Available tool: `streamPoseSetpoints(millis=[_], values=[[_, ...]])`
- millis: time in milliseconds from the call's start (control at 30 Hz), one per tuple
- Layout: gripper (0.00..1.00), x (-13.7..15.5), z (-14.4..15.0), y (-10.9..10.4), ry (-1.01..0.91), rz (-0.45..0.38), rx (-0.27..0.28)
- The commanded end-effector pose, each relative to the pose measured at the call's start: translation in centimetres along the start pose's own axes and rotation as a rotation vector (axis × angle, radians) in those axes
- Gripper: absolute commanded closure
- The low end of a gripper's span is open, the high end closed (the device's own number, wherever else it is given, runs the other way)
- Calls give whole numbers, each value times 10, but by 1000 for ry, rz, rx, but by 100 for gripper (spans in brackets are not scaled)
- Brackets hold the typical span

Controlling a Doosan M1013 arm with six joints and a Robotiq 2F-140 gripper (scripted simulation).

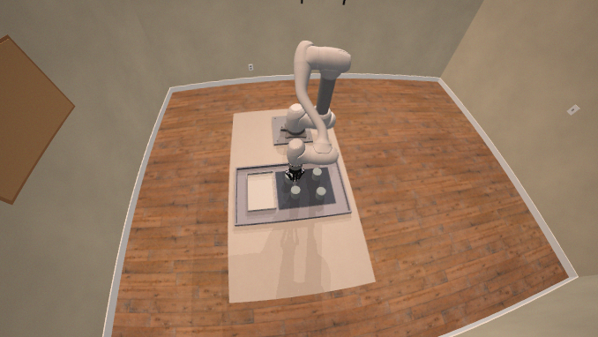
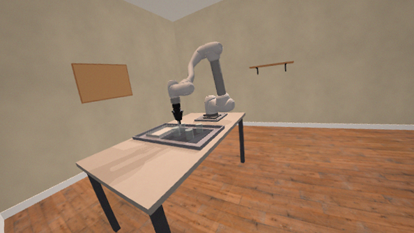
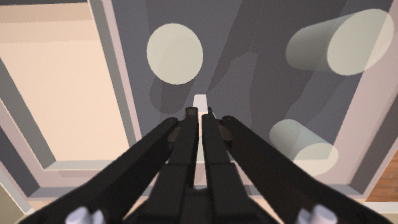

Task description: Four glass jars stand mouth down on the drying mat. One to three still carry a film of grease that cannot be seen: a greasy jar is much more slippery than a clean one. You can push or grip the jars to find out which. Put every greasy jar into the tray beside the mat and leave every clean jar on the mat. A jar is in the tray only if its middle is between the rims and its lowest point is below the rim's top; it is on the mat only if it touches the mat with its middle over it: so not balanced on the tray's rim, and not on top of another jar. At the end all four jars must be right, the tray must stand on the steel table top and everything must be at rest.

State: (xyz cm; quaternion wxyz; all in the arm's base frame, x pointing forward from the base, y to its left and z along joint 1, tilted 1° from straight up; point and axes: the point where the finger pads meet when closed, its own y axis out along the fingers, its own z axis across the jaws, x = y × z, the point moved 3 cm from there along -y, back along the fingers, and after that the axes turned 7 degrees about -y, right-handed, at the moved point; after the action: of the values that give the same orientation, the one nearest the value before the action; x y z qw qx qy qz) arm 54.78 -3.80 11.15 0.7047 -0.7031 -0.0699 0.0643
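Four pale glass jars stand mouth down on the dark drying mat (image 1: 306, 204) (image 3: 240, 75). In the top view they are the back right jar (image 1: 317, 173), the front left jar (image 1: 295, 190), the front right jar (image 1: 321, 191) and the back left jar (image 1: 288, 178). The back left jar is partly hidden by my gripper (image 1: 295, 176) (image 2: 179, 121) (image 3: 199, 114), which is nearly shut with a thin pale thing between the fingers and points down just above the mat. The wrist view shows three jars: one ahead of the fingertips, one at the upper right (image 3: 345, 42) and one at the lower right (image 3: 305, 147). The tray (image 1: 261, 191) (image 3: 60, 90) lies left of the mat and holds no jar.
Mat and tray sit on the grey steel table top (image 1: 291, 216) (image 2: 196, 144) with a raised border, on a beige table (image 1: 300, 256). The arm's base (image 1: 293, 128) stands behind it. The arm's lower links hang over the mat's back edge.
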Motion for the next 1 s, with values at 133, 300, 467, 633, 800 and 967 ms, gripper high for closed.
streamPoseSetpoints(millis=[133,300,467,633,800,967], values=[[100,2,-2,1,-2,-1,1],[100,3,-2,1,-2,-1,1],[100,3,-2,1,-2,-1,1],[100,4,-2,1,-2,-1,1],[100,4,-2,1,-2,-1,1],[100,5,-2,1,-2,-1,1]])
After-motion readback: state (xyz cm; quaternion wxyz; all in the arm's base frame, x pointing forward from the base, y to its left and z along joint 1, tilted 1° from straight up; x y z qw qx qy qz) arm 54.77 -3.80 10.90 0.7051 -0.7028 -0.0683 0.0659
